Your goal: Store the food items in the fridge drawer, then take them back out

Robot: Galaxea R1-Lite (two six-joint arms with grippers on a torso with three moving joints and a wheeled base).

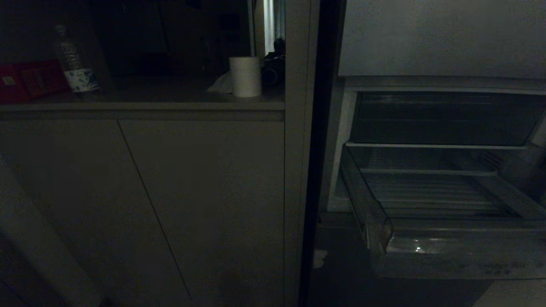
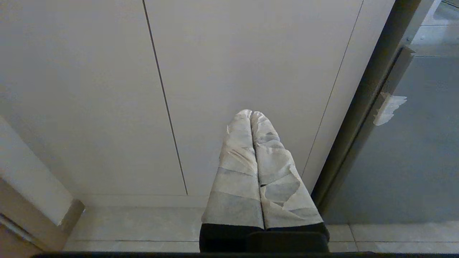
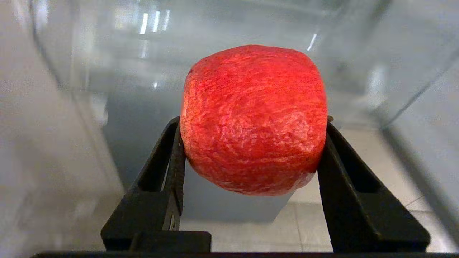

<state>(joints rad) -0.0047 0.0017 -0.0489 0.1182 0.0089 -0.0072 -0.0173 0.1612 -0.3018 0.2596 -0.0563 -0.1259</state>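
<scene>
No label or writing can be read here: the bottle on the counter has a patterned band at its base, but the marks are too dim to make out.

The right gripper holds 1 red food item between its 2 black fingers, which stand wide apart and press on both sides of it. The item is round and a little lumpy, with a rough, matte orange-red skin. Past it there is clear, shiny plastic, and below it pale floor tiles. This gripper does not appear in the head view.

In the head view, the fridge drawer is pulled out. It is wide and shallow, of clear plastic with a ribbed bottom, and nothing can be seen lying in it. Above it sits a darker compartment.

The left gripper hangs in front of smooth, pale cabinet doors, near the floor. Its 2 fingers are wrapped in wrinkled light tape, pressed together with nothing between them.

On the counter also stand a white paper roll and a red box.
</scene>
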